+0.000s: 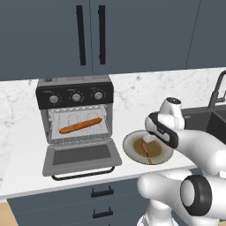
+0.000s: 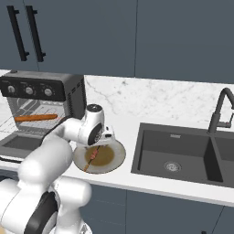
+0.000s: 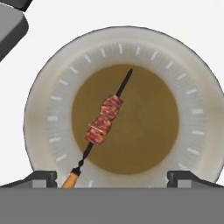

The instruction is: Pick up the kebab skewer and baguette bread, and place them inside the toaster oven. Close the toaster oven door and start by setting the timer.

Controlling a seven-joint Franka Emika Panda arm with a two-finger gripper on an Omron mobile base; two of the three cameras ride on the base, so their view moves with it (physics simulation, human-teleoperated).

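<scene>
Marble counter (image 1: 17,132): gripper (image 3: 112,177) wide open, empty, above kebab skewer (image 3: 104,120) on plate (image 3: 43,118).

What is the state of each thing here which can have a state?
Grey boxy toaster oven: open, loaf inside.
Grey drop-down oven door: lowered flat.
Orange-brown baguette loaf: lying on the rack.
Thin meat kebab skewer: lying on the round beige plate.
End effector: open above the plate, holding nothing.

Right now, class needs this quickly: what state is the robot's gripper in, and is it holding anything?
Gripper: open, jaws spread wide, holding nothing; it hovers over the kebab skewer lying on the plate.
</scene>
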